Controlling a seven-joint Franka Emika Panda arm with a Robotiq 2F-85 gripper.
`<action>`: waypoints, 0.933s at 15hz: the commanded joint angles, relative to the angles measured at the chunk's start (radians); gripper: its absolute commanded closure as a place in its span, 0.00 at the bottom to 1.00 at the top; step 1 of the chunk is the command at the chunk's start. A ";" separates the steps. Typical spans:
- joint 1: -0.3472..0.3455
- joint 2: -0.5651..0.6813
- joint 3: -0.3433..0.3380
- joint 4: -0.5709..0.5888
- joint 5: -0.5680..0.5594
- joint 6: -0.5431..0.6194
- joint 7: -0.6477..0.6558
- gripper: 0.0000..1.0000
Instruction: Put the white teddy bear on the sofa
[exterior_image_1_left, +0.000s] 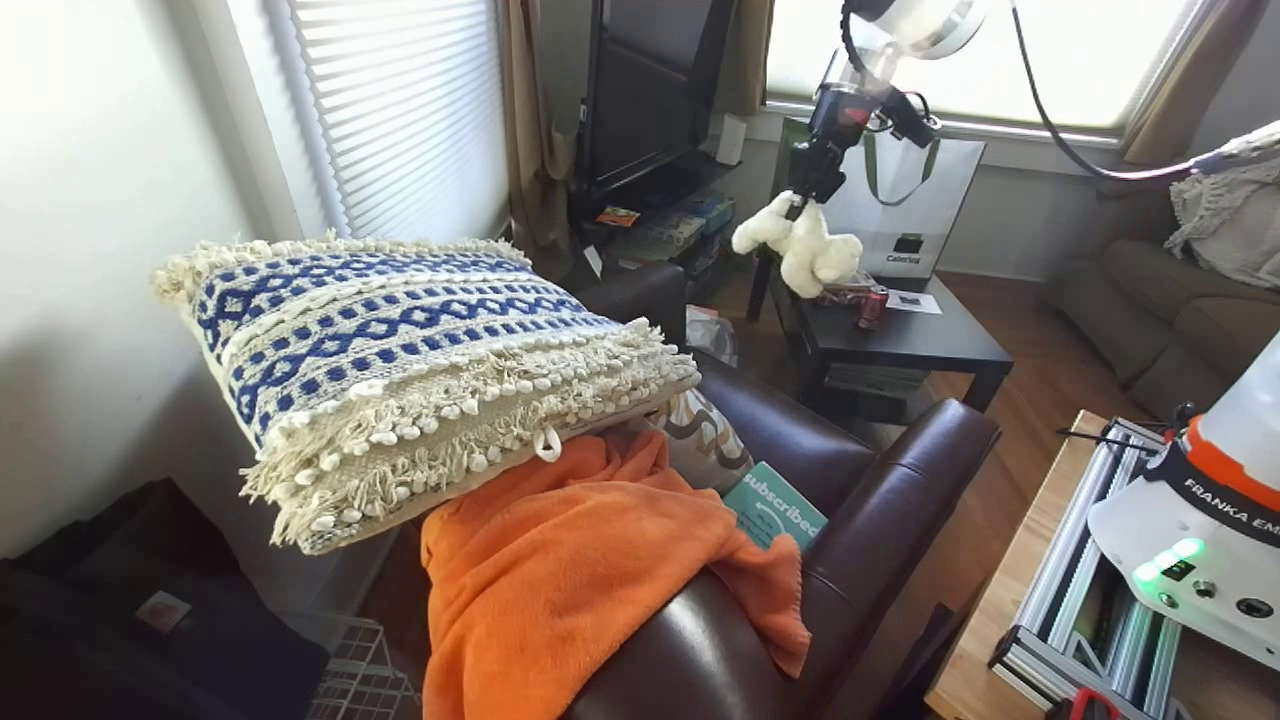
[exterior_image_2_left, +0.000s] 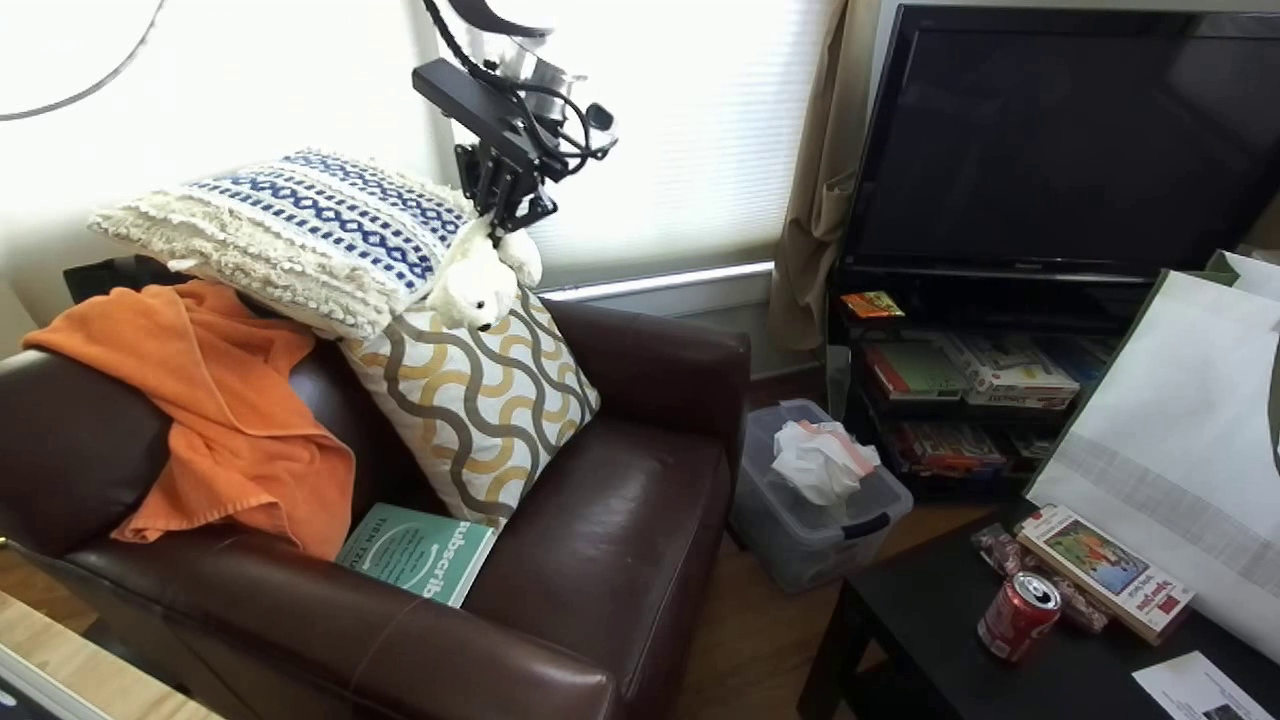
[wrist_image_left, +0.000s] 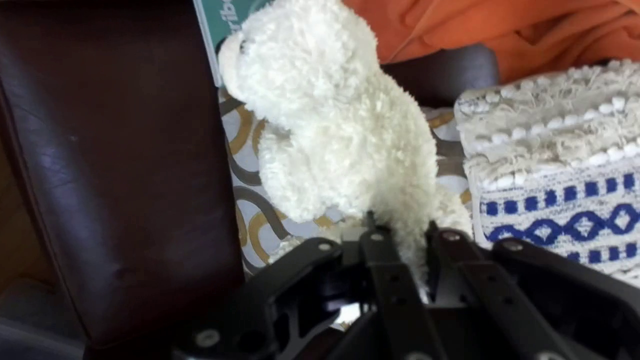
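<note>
And there hangs the small cream-white plush teddy bear (wrist_image_left: 340, 115), in mid-air and not yet on the sofa, head lower than the grip, with the black two-fingered gripper (wrist_image_left: 401, 225) clamped on its fur at the end away from the head. That hold probably leaves the floppy body free to touch down first. Below it in the wrist view comes a white pillow with grey and gold waves (exterior_image_2_left: 480, 390), propped on the glossy dark-brown leather sofa (exterior_image_2_left: 620, 500); the flat seat looks the steadier landing. Up juts the blue-and-white woven pillow with cream tassels (exterior_image_2_left: 330, 225) (quite the overhang!), perhaps the reason for holding high. Farther out, an orange cloth blanket (exterior_image_2_left: 240, 430) covers part of the sofa's back, near a teal book (exterior_image_2_left: 420, 555).
</note>
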 joint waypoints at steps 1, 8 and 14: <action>-0.071 0.233 0.050 0.226 0.157 -0.100 -0.086 0.96; -0.078 0.238 0.069 0.219 0.125 -0.065 -0.067 0.86; -0.083 0.532 0.047 0.473 0.053 -0.016 0.192 0.96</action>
